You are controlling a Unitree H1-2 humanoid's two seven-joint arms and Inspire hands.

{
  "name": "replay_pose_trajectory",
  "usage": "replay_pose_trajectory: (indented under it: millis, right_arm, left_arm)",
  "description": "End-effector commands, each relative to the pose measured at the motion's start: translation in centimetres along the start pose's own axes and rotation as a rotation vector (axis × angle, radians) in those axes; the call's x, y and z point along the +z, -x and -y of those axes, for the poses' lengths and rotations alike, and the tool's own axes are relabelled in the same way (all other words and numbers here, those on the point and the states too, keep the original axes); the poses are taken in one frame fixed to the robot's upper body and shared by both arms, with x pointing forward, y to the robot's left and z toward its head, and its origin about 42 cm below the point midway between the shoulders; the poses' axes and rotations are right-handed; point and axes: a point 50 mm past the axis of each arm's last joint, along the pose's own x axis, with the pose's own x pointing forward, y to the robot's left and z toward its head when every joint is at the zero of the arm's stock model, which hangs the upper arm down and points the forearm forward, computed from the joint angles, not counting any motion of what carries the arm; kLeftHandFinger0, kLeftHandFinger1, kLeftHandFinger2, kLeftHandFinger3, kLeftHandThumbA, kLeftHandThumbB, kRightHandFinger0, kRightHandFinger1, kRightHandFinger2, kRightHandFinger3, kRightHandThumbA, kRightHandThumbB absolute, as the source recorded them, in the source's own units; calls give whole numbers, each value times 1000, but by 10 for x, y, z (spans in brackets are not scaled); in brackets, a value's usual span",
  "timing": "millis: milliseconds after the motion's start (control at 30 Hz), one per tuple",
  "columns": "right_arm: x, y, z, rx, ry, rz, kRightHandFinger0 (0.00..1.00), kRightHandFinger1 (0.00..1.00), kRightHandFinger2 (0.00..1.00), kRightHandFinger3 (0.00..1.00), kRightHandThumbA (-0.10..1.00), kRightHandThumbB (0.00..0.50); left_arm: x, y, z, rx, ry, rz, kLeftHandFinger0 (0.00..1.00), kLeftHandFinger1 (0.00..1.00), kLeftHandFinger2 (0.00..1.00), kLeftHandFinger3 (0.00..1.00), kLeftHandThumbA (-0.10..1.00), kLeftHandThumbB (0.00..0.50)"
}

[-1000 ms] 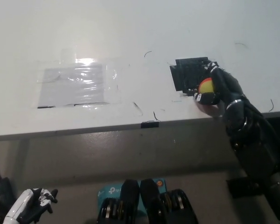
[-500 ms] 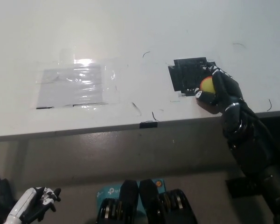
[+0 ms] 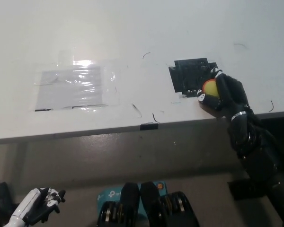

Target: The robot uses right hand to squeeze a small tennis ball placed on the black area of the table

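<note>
While the white left hand [image 3: 38, 210] hangs low beneath the table's near-left edge, whether open or closed I cannot tell, the black right hand [image 3: 225, 92] wraps its fingers round the small tennis ball [image 3: 209, 87] at the near-right edge of the table [image 3: 132, 38], just beside the black area [image 3: 189, 74]

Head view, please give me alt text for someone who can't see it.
The robot's black right hand is closed around a small yellow-and-orange tennis ball at the lower right edge of a black square patch on a white table. Its white left hand rests low at the picture's lower left, below the table.
</note>
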Motion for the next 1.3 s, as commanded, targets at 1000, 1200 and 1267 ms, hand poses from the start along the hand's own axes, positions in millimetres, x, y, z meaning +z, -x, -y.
replay_pose_trajectory:
  millis: [1000,1200,1267]
  right_arm:
    - [21,24,19,-530,-114,253,0,92,525,414,-100,155]
    - [31,21,38,-593,-161,276,0,112,530,389,-100,188]
    - [36,20,48,-621,-136,288,0,131,550,384,-100,207]
  left_arm:
    - [-2,13,-7,-5,-29,0,165,114,264,415,660,482]
    - [-4,15,-7,-3,-36,3,160,103,242,390,668,475]
    - [-5,15,-7,-3,-34,3,161,106,245,400,665,473]
